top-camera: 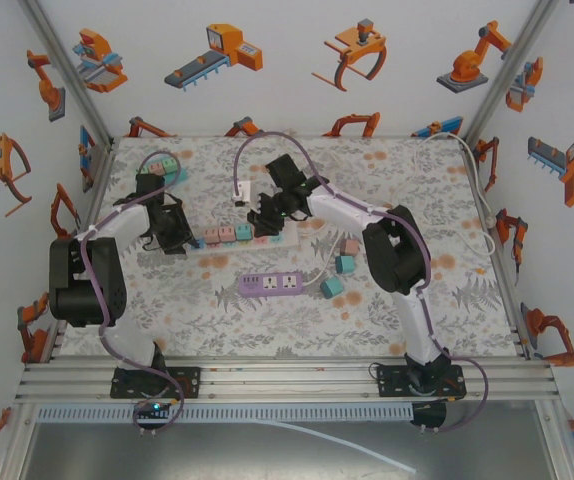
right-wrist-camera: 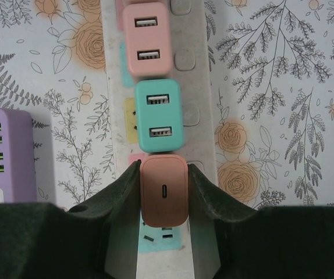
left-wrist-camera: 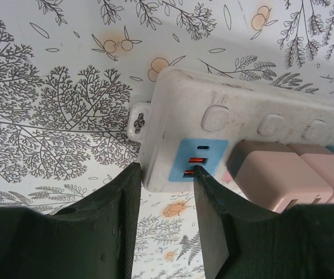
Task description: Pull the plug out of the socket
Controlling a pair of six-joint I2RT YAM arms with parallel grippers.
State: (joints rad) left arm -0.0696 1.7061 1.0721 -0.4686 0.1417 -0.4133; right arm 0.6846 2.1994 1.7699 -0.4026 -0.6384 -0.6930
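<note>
The socket is a white power strip point(top-camera: 289, 232) point(left-wrist-camera: 242, 99) point(right-wrist-camera: 205, 87) lying across the middle of the table. My right gripper point(top-camera: 265, 222) point(right-wrist-camera: 164, 168) is shut on a salmon-pink plug point(right-wrist-camera: 164, 192) with one small port, pinched by its two sides. Right under that plug, the bare slots of a teal-labelled outlet point(right-wrist-camera: 167, 238) show. My left gripper point(top-camera: 172, 240) point(left-wrist-camera: 166, 168) is at the strip's left end, its jaws a finger-width apart. One fingertip point(left-wrist-camera: 133, 174) is by the end corner, the other by the blue outlet. Only the strip's end and tabletop show between them.
Two pink plugs point(top-camera: 219, 235) point(right-wrist-camera: 148, 38) and a teal one point(top-camera: 243, 232) point(right-wrist-camera: 158, 116) sit in the strip. A purple power strip point(top-camera: 270, 284) point(right-wrist-camera: 7, 154) lies nearer me. Loose teal and pink cubes point(top-camera: 339, 275) lie to the right. Another strip point(top-camera: 162, 165) is at the back left.
</note>
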